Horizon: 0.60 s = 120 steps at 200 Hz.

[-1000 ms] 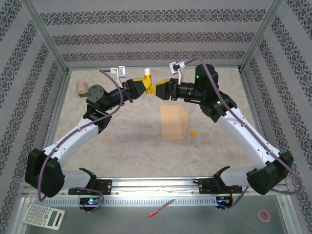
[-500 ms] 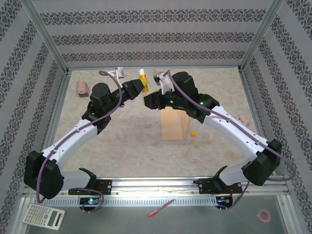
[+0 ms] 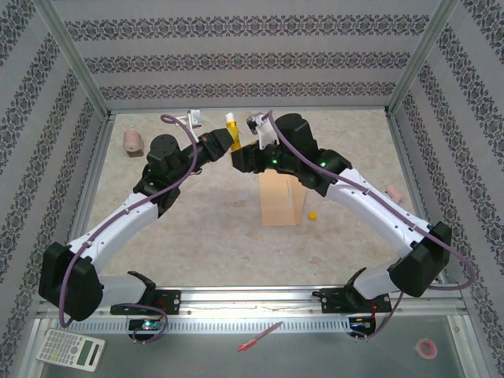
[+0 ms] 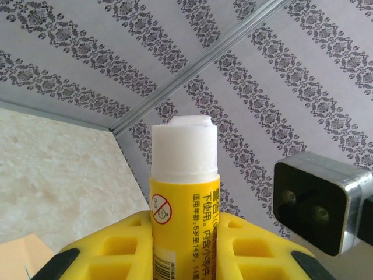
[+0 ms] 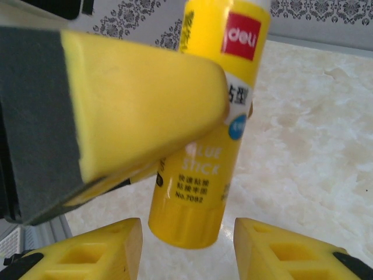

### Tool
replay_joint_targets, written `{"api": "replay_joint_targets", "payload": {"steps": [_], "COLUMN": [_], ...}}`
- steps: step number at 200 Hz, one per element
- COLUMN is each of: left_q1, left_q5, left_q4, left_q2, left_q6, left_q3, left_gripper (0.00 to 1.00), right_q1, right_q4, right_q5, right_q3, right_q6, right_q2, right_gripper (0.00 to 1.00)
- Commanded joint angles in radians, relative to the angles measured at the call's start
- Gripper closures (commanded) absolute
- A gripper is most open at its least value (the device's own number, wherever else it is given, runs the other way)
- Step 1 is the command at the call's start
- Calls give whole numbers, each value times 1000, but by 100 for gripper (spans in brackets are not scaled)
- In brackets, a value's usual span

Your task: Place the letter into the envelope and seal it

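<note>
Three patterned walls (image 3: 252, 55), beige table (image 3: 213, 228): left jaws clamp glue stick (image 4: 182, 219), right jaws apart.

- Beige marbled bench (image 3: 205, 228).
- Tan envelope (image 3: 280, 206) lies at frame centre, with a small yellow cap (image 3: 313, 214) just right of it.
- Pinkish object (image 3: 132, 141) at upper left.

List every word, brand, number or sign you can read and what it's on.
"deli": red patch on the glue stick.
"GLUE STICK": its yellow body.
"No.7092": below that.
The prohibition sign: its label, left wrist view.
Chinese print beside it: too small.
Keys of the calculator: too small.
</note>
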Motion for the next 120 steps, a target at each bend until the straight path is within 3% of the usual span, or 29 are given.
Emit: {"api": "replay_joint_targets", "payload": {"steps": [1,28,77,120], "left_q1": [-18,-20,-20,-19], "left_q5": [19,24,46,74], "left_q4": [42,48,75,108], "left_q2": [2,1,4,3], "left_q6": [-18,-24,-34,-29], "left_q3": [-10,-13,-18,-31], "left_gripper": [100,100,100,100], "right_q1": [9,10,9,1], "right_q4": [37,41,71,87], "right_q5": [6,2,-17,-68], "right_q3": [29,32,23,19], "right_q6": [-19,-20,-16,-14], "right_q2": [12,17,10,-10], "right_gripper": [56,61,80,84]}}
